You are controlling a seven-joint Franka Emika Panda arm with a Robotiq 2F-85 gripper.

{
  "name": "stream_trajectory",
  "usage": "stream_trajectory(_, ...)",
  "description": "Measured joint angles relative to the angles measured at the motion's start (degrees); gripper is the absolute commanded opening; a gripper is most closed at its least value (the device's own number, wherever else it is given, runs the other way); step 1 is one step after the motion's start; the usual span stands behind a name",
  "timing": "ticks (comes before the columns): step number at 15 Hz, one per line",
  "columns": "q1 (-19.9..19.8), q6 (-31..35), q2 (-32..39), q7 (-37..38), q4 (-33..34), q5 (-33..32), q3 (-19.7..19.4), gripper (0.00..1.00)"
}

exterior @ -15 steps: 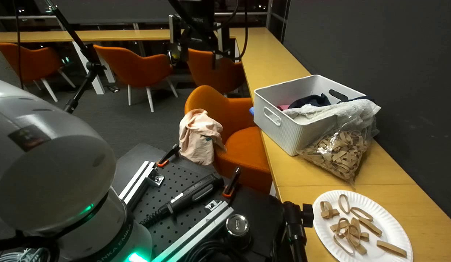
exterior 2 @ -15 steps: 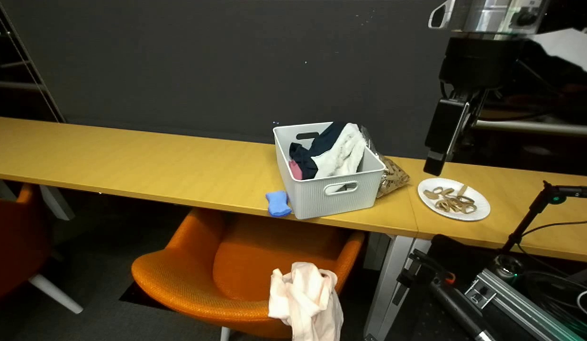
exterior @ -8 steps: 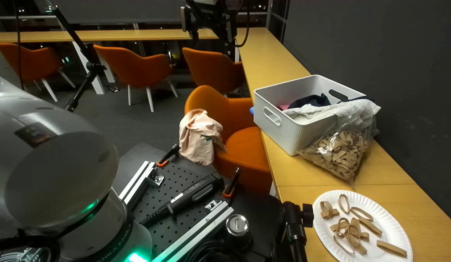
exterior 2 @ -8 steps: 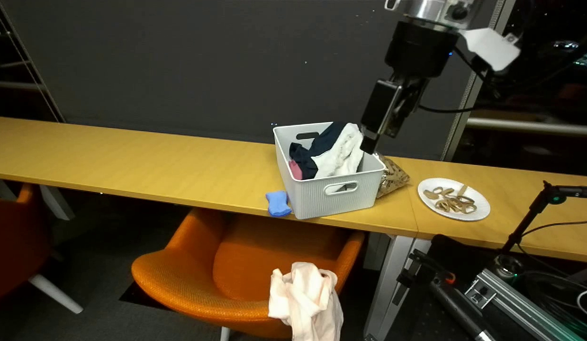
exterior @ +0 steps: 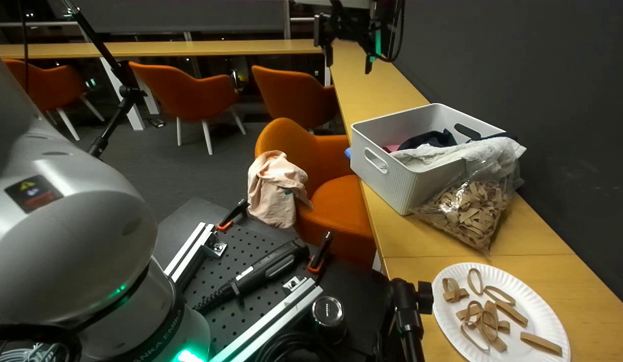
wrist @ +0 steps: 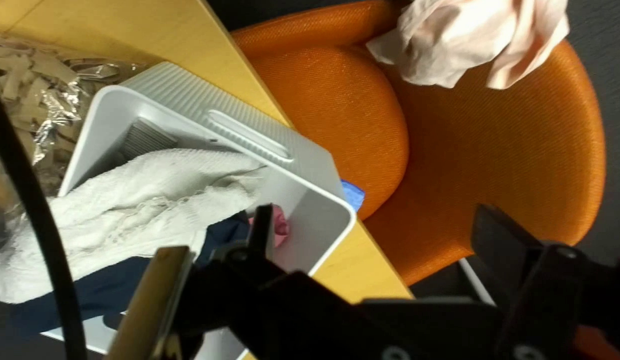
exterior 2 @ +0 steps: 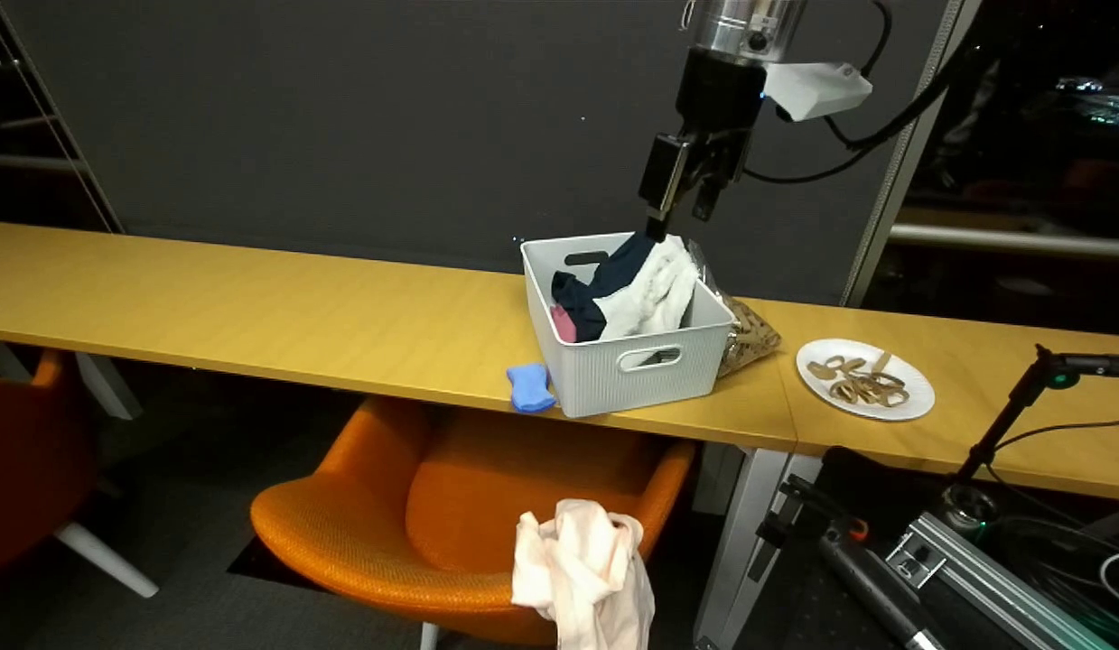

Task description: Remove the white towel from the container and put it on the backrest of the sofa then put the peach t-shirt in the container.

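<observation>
Nearest in an exterior view, the smooth grey-white robot arm (exterior: 70, 236) stands at 8 o'clock, beside a black perforated board (exterior: 246, 246) at 7. At 4 o'clock a round, white, fluted plate (exterior: 542, 317) bearing flat tan bands (exterior: 484, 322) lies on the long yellow wooden table (exterior: 417, 241). Farther along, between 3 and 4 o'clock, a clear plastic bag (exterior: 469, 211) of tan pieces rests just beside the white, rectangular, ribbed plastic container (exterior: 391, 188), which stands at 3 o'clock. The thin, soft, off-white towel (exterior: 467, 153) lies partly inside that container and over its rim on its 4 o'clock side, next to a dark navy cloth (exterior: 432, 138). In an exterior view a blue, notched item (exterior 2: 530, 388) sits at the container's 8 o'clock.

The pale peach-beige fabric t-shirt (exterior: 276, 191), at 9 o'clock, drapes over the orange upholstered sofa's (exterior: 336, 201) rounded backrest. Higher up, between 12 and 1, the black two-fingered gripper (exterior: 348, 69) hangs above the container's level and apart from it. Its fingers (wrist: 495, 227) are spread wide, holding nothing; in the wrist view the container lies at 9 o'clock from the gap.

Farthest back, orange chairs (exterior: 185, 93) with white legs stand between 9 and 12 o'clock.
</observation>
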Motion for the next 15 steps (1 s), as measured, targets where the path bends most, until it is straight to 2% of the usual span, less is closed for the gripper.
stream_trajectory(2, -1.8, 0.5, 4.5, -0.9, 4.1, -0.3, -1.4, 1.00)
stream_trajectory(5, -4.1, 5.0, 12.8, -3.0, 10.2, 0.0, -3.0, 1.00)
stream_trajectory(10, -7.0, 10.6, 26.2, -3.6, 20.6, 0.7, -3.2, 1.00)
stream_trajectory(15, -9.3, 10.7, 32.4, -2.1, 26.7, 0.2, -5.0, 1.00)
